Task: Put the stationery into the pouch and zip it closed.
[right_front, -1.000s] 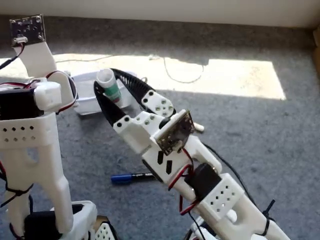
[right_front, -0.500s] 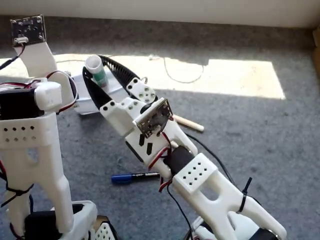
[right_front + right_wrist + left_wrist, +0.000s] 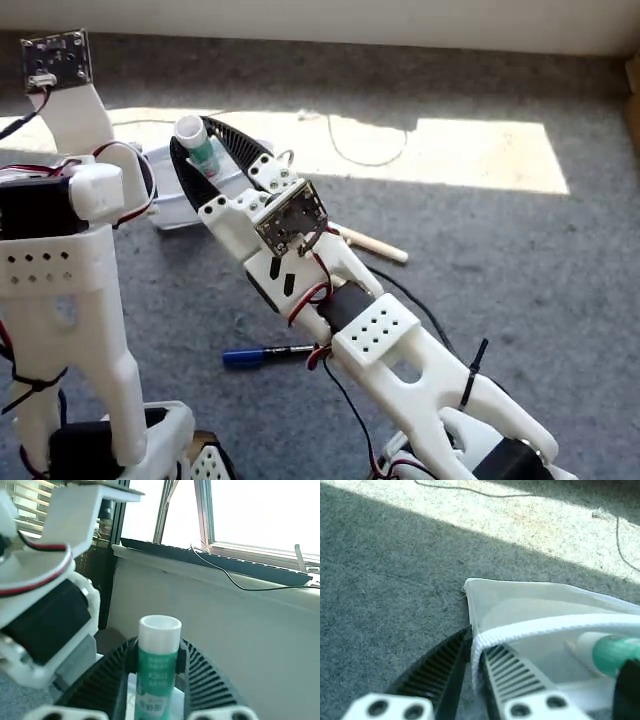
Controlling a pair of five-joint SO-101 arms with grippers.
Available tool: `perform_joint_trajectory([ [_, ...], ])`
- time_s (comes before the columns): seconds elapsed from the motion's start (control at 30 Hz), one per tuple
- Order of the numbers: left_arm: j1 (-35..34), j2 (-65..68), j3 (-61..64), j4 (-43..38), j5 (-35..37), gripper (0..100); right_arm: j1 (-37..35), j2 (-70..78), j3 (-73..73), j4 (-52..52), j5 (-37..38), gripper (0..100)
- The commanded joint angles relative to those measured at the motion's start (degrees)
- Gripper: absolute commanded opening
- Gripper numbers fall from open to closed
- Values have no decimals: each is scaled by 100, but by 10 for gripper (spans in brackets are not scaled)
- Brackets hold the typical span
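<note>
Since the earlier frames the right hand (image 3: 195, 132) had swung further over the pouch (image 3: 178, 208), uncovering a wooden stick (image 3: 372, 244); grey carpet (image 3: 520, 280) bore a sunlit patch (image 3: 450, 150), with a pale wall (image 3: 350, 20) behind; a blue pen (image 3: 262, 354) lay beside the arm; the right hand clasped a glue stick (image 3: 203, 152) upright over the pouch — the left hand (image 3: 474, 642), nearly closed, pinched the pouch's rim.

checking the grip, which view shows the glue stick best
The right wrist view: the glue stick stands upright in the right gripper, white cap and green label facing the camera. The high view shows it from above, by the pouch. The left wrist view catches part of its green body.
</note>
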Motion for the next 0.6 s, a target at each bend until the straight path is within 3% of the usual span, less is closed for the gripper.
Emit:
perform_joint_trajectory([
  [0.0,57,-57,-171,9,62,7,92,-57,-66,-154,0,29],
  [0.37,57,-57,-171,9,62,7,92,-66,-101,356,-9,36],
  [0.57,48,-57,-171,9,62,7,84,-75,-75,374,-9,171],
])
